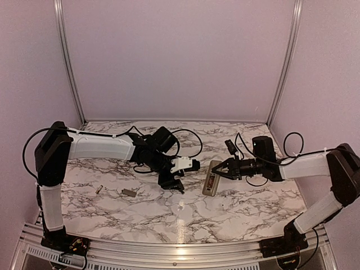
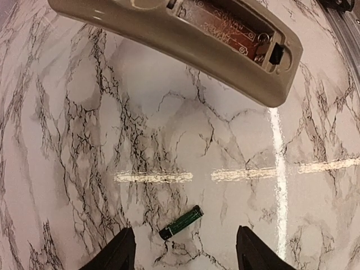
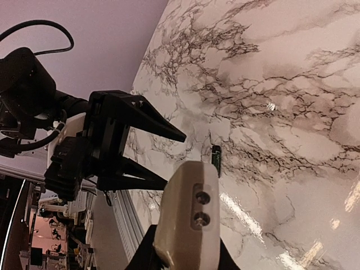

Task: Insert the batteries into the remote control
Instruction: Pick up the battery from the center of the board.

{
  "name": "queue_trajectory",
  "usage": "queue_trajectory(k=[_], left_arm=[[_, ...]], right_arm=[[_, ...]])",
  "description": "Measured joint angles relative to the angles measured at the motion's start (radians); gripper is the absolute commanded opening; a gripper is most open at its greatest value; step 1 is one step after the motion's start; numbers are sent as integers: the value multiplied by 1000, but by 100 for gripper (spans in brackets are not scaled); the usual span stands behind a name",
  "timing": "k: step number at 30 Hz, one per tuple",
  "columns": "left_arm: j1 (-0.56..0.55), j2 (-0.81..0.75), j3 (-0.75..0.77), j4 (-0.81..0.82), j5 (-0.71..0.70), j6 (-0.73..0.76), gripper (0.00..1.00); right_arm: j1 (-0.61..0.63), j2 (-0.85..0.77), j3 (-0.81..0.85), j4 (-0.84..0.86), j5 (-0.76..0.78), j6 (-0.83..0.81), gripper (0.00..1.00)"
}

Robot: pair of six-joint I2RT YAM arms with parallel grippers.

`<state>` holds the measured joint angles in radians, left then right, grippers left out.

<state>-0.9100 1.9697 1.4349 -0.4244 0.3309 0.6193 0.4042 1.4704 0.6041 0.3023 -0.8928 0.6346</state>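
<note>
Beige remote (image 2: 157, 34), brown recess up | right pincer (image 1: 221, 169) grips it | left pincer (image 2: 184, 239) spread above green battery (image 2: 181, 222)

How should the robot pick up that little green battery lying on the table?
Grip the battery around its middle, coming straight down from above. It lies flat on the table, slim and round, so only its long sides offer a hold. It sits slanted under the open left gripper, which should probably turn to pinch across it.
</note>
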Motion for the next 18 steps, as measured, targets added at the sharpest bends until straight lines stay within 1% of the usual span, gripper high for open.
queue_trajectory(k=[4,8,15,18], left_arm=[[13,64,38,-40,37,97,63],[16,110,70,-74,58,164,63],[21,173,87,-102,63,220,63],[28,201,106,-108,62,227,60]], right_arm=[[-13,-26,-19,-4,-1,0,0],[-17,-42,-36,-5,-4,0,0],[-17,-42,-40,-4,-11,5,0],[-17,-42,-40,-4,-15,9,0]])
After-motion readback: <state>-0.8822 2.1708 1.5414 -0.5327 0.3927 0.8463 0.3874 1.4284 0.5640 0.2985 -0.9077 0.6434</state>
